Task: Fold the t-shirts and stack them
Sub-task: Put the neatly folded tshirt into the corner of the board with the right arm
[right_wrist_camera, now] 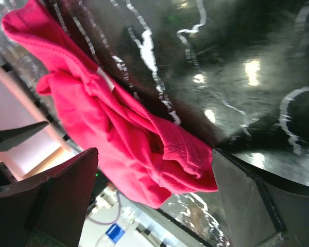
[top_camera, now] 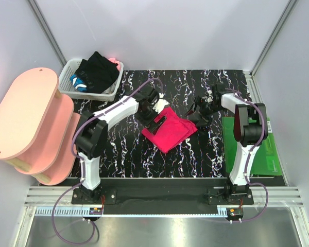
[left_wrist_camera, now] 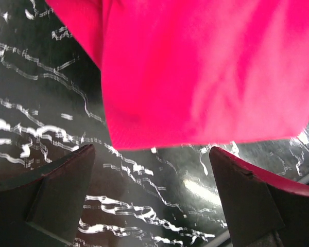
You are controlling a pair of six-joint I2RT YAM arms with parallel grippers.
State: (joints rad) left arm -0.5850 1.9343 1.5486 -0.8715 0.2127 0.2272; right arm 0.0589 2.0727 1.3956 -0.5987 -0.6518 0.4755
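Observation:
The pinkish-red t-shirt (top_camera: pixel 170 133) lies folded in a rough diamond in the middle of the table. My left gripper (top_camera: pixel 155 116) is open at its upper-left edge. In the left wrist view the shirt's hem (left_wrist_camera: pixel 206 77) lies just ahead of the gripper (left_wrist_camera: pixel 150 152), with bare table between the fingers. My right gripper (top_camera: pixel 197 117) is open at the shirt's right corner. In the right wrist view the bunched collar end (right_wrist_camera: pixel 144 149) sits between the spread fingers of the gripper (right_wrist_camera: pixel 153 154). The black t-shirt (top_camera: pixel 99 71) lies crumpled in the basket.
The white slotted basket (top_camera: pixel 71 85) stands at the back left with more clothes in it. A pink three-tier shelf (top_camera: pixel 31 121) fills the left side. A green mat (top_camera: pixel 255 152) lies at the right edge, beside the right arm.

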